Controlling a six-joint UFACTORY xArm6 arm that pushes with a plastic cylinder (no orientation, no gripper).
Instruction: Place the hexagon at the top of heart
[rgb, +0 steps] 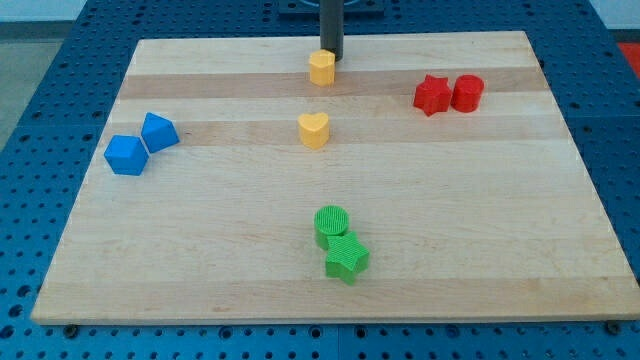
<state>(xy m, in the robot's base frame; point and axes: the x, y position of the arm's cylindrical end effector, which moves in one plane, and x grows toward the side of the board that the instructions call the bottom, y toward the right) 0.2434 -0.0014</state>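
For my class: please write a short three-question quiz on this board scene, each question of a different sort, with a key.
1. True or false: my tip is just above the yellow hexagon, toward the view's top.
2. Which pair sits at the view's left? A red star and red cylinder; B the two blue blocks; C green cylinder and green star.
3. Fill in: the yellow heart lies toward the view's ___ from the hexagon.

Key: 1 true; 2 B; 3 bottom.

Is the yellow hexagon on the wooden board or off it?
On. The yellow hexagon sits on the wooden board near its top edge, above the yellow heart, with my tip right beside it.
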